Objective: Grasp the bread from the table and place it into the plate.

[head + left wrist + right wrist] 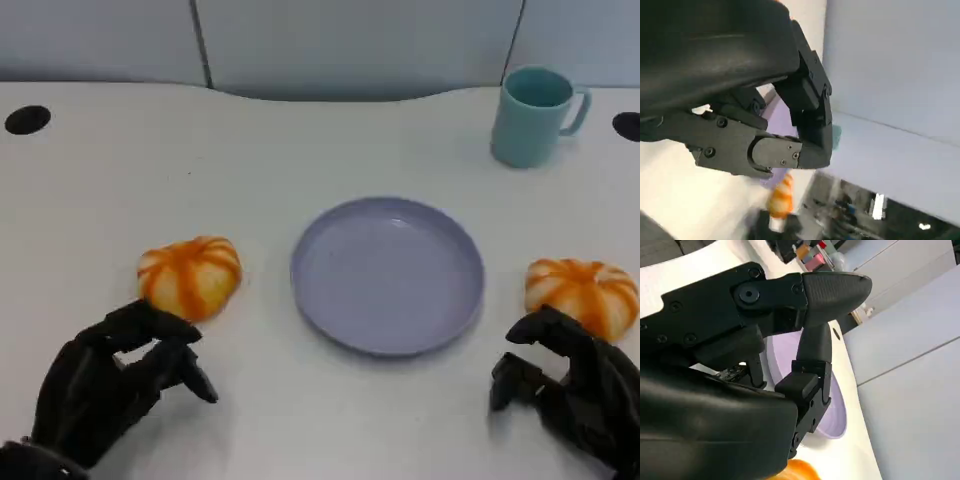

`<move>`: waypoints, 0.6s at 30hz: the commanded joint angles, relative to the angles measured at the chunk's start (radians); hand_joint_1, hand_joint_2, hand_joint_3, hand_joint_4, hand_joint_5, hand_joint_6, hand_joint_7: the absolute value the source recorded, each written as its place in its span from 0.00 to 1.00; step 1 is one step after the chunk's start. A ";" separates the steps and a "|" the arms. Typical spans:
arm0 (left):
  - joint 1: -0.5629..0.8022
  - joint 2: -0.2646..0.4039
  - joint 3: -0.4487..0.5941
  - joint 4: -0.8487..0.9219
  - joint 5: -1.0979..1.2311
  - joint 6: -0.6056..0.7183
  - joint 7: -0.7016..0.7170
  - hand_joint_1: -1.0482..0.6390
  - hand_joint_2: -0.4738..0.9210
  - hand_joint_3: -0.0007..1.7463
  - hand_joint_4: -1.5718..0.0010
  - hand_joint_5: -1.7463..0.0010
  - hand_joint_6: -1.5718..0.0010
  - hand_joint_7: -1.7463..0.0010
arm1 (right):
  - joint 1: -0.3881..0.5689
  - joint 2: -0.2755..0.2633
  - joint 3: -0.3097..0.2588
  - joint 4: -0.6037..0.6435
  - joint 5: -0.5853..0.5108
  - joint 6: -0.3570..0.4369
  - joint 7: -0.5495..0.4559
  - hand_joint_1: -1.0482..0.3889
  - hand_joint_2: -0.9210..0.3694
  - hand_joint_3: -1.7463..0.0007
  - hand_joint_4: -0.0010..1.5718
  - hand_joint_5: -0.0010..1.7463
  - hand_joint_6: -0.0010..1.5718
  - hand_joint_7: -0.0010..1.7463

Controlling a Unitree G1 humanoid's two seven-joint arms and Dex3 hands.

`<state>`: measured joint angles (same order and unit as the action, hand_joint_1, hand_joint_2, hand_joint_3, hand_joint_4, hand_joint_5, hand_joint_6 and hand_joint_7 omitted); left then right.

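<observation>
there, bread [190, 276] just beyond left hand [110, 380] fingers [190, 375]

A white table [300, 400] is seen bearing a lavender plate [388, 274], two orange-striped breads [191, 276] [582, 294], and a teal mug [535, 115].

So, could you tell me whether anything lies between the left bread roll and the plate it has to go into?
Nothing visible does. Bare white table separates the left bread roll from the plate. The left hand sits just in front of the roll, holding nothing. The teal mug stands well behind the plate.
</observation>
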<state>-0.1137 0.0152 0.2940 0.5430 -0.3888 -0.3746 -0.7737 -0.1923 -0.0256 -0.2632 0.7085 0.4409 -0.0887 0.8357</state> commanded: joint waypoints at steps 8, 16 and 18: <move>0.014 0.194 -0.090 -0.196 0.908 -0.450 0.688 0.31 0.92 0.00 0.98 0.13 0.97 0.27 | 0.013 0.007 0.000 -0.020 0.000 -0.006 -0.024 0.30 0.00 0.82 0.42 0.91 0.41 0.66; 0.044 0.288 -0.203 -0.409 1.288 -0.204 0.950 0.18 0.95 0.00 1.00 0.91 1.00 0.77 | 0.026 0.012 0.011 -0.050 -0.004 0.007 -0.036 0.30 0.00 0.82 0.40 0.93 0.39 0.68; 0.047 0.306 -0.234 -0.435 1.316 -0.152 0.960 0.17 0.95 0.00 1.00 0.98 1.00 0.92 | 0.024 0.010 0.012 -0.045 -0.001 0.007 -0.029 0.31 0.00 0.81 0.40 0.95 0.39 0.69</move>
<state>-0.0812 0.2848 0.0917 0.1446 0.8928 -0.5813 0.1583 -0.1788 -0.0027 -0.2540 0.6701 0.4367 -0.0870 0.8057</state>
